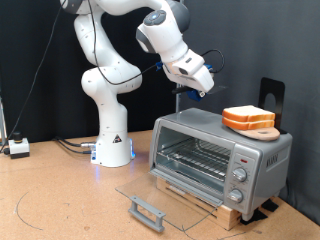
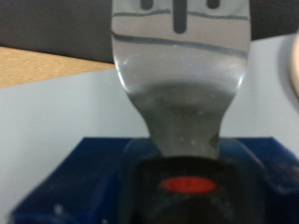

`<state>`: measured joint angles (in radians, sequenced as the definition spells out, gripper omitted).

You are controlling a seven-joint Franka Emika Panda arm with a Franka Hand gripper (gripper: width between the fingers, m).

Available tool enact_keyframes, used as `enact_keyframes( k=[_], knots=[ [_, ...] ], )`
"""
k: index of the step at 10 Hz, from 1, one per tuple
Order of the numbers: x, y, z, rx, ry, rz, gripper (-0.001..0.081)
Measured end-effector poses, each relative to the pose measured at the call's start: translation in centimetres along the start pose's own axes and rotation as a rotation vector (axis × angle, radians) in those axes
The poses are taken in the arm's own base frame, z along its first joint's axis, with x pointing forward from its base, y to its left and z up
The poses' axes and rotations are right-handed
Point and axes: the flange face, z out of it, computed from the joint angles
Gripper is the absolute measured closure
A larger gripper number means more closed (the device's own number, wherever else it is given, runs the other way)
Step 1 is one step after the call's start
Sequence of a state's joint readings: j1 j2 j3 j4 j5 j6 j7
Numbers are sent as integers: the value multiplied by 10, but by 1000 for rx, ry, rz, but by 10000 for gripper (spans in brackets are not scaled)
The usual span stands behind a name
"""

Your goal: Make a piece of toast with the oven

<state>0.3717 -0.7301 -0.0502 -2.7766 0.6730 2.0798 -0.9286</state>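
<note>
The silver oven point(image 1: 258, 158) stands at the exterior view's right with its glass door point(image 1: 165, 195) folded down flat and the wire rack point(image 1: 195, 158) bare. The two slices of toast point(image 1: 247, 117) lie on a tan board point(image 1: 263, 131) on the oven's roof. My gripper point(image 1: 203, 86) hangs in the air above the oven's left end, apart from the toast. The wrist view is filled by a flat silver metal blade point(image 2: 182, 84) that narrows into a black handle with a red mark point(image 2: 187, 185). My fingers show there.
The oven rests on a wooden base point(image 1: 215, 208). A black upright stand point(image 1: 272, 95) rises behind the toast. The arm's white base point(image 1: 112, 145) and cables sit at the back of the table, with a small white box point(image 1: 18, 147) at the far left.
</note>
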Motion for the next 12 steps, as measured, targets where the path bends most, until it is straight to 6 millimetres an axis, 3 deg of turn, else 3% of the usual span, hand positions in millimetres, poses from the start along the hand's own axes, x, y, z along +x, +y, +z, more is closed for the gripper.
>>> enact_keyframes(
  k=[4,6,9,12],
  knots=[
    [-27,43,-38,-170,63,121,408],
    [-46,49,-53,-117,-44,138,408],
    [-50,64,-58,-247,34,88,408],
    [-79,90,-85,-355,77,121,408]
  ],
)
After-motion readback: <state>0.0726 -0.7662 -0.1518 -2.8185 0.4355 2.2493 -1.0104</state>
